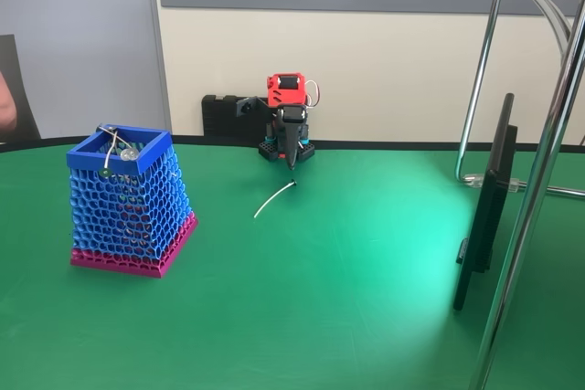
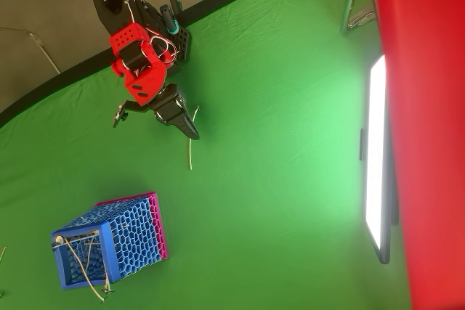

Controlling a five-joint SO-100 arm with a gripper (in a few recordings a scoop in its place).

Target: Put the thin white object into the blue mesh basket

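The pincer (image 1: 292, 160) points down at a slant, tips pinched together and empty, poised over the dark-tipped end of the thin white object (image 1: 275, 198) lying mid-frame on the green tabletop (image 1: 347, 280). The blue mesh basket (image 1: 122, 151) waits at left.

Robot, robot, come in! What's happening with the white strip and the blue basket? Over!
Gripper slanting down just above the strip's far end, holding nothing. White strip flat on the green table. Blue basket stands apart, wire bits already on its rim. Path clear.
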